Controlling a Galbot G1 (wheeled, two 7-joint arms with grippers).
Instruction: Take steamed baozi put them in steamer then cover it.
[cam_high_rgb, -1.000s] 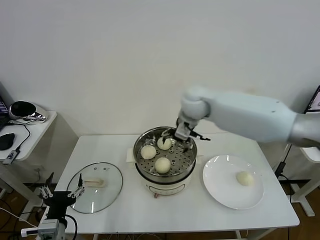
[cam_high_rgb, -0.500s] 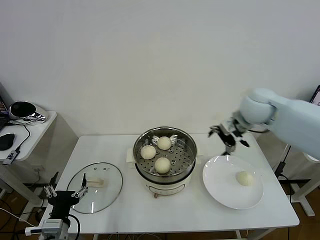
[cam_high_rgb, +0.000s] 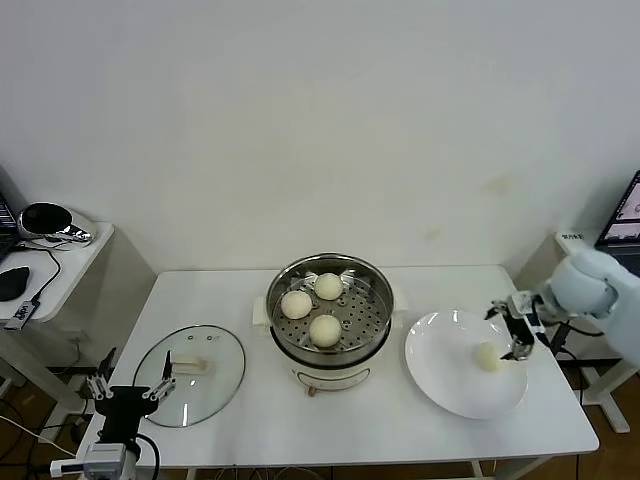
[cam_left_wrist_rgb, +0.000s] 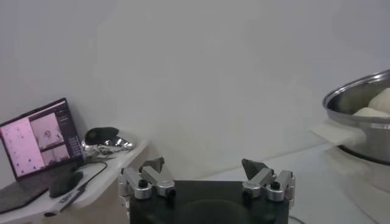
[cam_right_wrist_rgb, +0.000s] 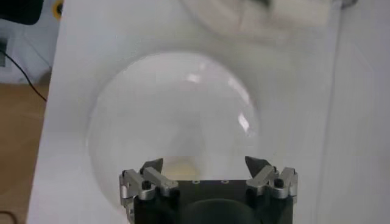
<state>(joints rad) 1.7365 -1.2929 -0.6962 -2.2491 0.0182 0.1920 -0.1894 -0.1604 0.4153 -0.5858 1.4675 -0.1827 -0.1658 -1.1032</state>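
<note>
A lab: bare white wall, laptop on a side desk

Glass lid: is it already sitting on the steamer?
No. In the head view the glass lid lies flat on the table to the left of the steamer, whose top is open with three baozi showing.

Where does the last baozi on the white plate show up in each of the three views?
Head view: the baozi lies on the right part of the white plate, with the open right gripper just beside it.
Right wrist view: a pale patch between the open jaws, on the plate.
Left wrist view: not in it.
Shared landmark: the white plate, in head and right wrist views.
</note>
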